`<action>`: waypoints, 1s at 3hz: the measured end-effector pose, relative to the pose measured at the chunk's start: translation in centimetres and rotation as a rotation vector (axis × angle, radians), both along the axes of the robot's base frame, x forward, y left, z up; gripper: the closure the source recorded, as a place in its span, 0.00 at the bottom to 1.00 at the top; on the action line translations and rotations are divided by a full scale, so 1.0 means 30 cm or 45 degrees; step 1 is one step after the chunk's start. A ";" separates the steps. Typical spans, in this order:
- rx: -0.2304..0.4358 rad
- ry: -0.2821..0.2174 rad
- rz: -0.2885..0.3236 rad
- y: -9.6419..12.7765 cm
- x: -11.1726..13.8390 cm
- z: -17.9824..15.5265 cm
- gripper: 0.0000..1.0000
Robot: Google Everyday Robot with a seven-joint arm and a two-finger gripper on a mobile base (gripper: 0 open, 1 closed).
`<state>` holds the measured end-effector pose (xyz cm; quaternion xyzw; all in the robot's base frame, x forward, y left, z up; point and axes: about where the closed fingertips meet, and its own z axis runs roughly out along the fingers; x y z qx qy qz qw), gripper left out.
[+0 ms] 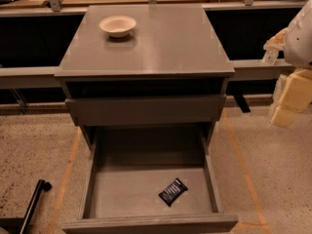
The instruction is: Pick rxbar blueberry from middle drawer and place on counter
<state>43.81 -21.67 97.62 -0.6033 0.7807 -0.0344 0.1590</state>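
One rxbar blueberry [172, 192] is seen lying front-right in the open middle drawer [126, 191]. One bowl [117, 26] is set on the surface [165, 43]. The gripper [288, 104] is held at the right edge, well apart; it is open.

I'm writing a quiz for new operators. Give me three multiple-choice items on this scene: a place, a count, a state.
1. Where is the rxbar blueberry? A) on the floor B) middle drawer, front right C) top drawer
2. Bowls on the counter? A) none B) one C) two
3. The middle drawer is: A) shut B) pulled out C) removed
Key: B, it lies on the drawer's floor; B, one cream bowl, back left; B, its inside shows. The gripper hangs at the picture's right edge.
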 end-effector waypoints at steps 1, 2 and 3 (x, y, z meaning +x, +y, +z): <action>0.000 -0.004 -0.002 0.001 0.001 0.002 0.00; 0.009 -0.001 -0.065 0.016 0.018 -0.029 0.00; 0.048 -0.023 -0.226 0.031 0.042 -0.061 0.00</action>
